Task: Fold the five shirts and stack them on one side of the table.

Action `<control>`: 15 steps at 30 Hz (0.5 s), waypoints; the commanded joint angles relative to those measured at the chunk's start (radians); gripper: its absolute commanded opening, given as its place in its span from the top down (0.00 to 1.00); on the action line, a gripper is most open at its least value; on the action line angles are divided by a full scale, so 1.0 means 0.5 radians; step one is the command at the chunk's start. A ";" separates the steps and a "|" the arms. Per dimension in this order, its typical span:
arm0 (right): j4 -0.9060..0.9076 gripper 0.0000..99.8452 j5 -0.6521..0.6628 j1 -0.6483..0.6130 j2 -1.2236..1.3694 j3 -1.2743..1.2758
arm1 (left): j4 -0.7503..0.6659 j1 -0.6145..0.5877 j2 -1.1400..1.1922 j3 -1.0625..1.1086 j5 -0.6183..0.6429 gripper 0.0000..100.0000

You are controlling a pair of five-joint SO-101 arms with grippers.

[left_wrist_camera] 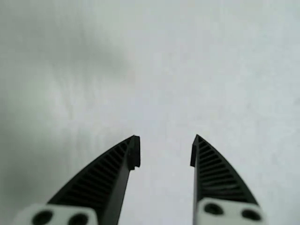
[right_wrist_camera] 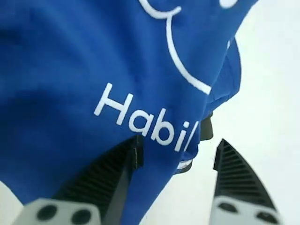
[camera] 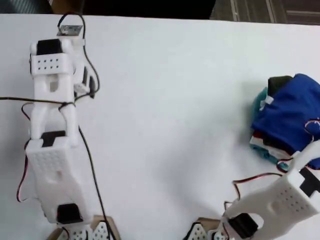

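A stack of folded shirts (camera: pixel 287 117) sits at the table's right edge. A blue shirt (right_wrist_camera: pixel 70 70) with white lettering lies on top, over teal, white, red and dark layers. My right gripper (right_wrist_camera: pixel 180 145) hangs open just above the stack's near edge. One finger (right_wrist_camera: pixel 119 164) is over the blue cloth and the other is over bare table, with the shirt's border between them. My left gripper (left_wrist_camera: pixel 164 150) is open over bare white table, holding nothing. Its arm (camera: pixel 50 125) stretches forward along the left side.
The white table (camera: pixel 175 100) stretches wide between the two arms. The right arm (camera: pixel 280 200) reaches from the front edge toward the stack. Red and black cables hang along both arms. The table's far edge runs along the top.
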 commanded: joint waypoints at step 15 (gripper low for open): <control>-0.407 0.98 0.015 0.124 -0.057 0.172 | -0.015 0.021 -0.147 -0.008 0.015 0.80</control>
